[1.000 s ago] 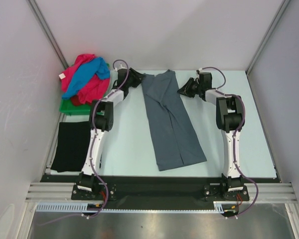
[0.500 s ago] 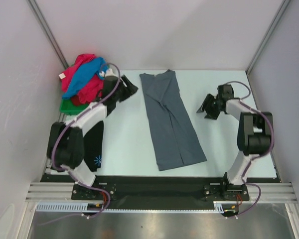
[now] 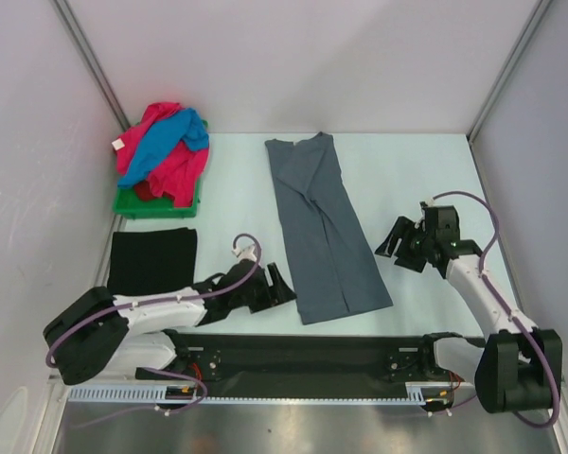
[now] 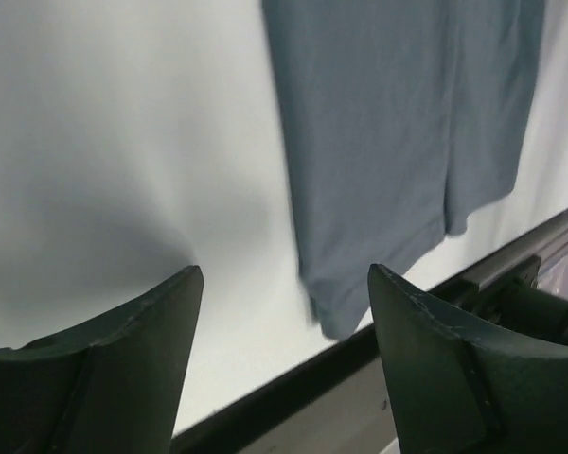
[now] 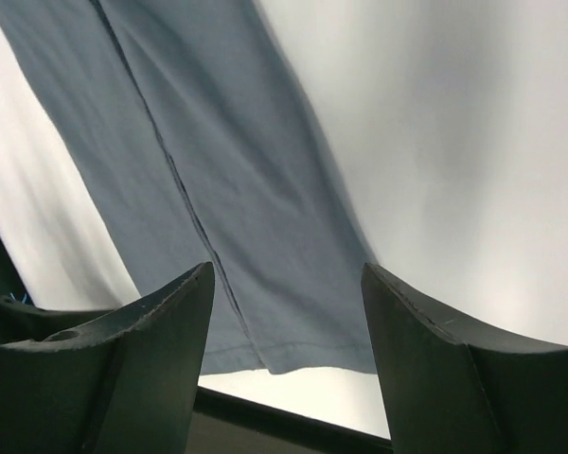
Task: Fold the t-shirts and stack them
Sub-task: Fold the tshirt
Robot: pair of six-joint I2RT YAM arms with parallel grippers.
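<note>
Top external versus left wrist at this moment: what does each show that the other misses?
Only top external: the pink and blue shirts heaped on the green tray, the folded black shirt, the right gripper, and the grey shirt at full length. Only left wrist: a close look showing the left gripper open with nothing between its fingers. Both: the grey shirt's near end lying on the table, with the left gripper beside it.

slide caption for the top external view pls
Open left gripper and right gripper flank the lengthwise-folded grey t-shirt; black t-shirt lies folded, pink-and-blue pile on green tray.
</note>
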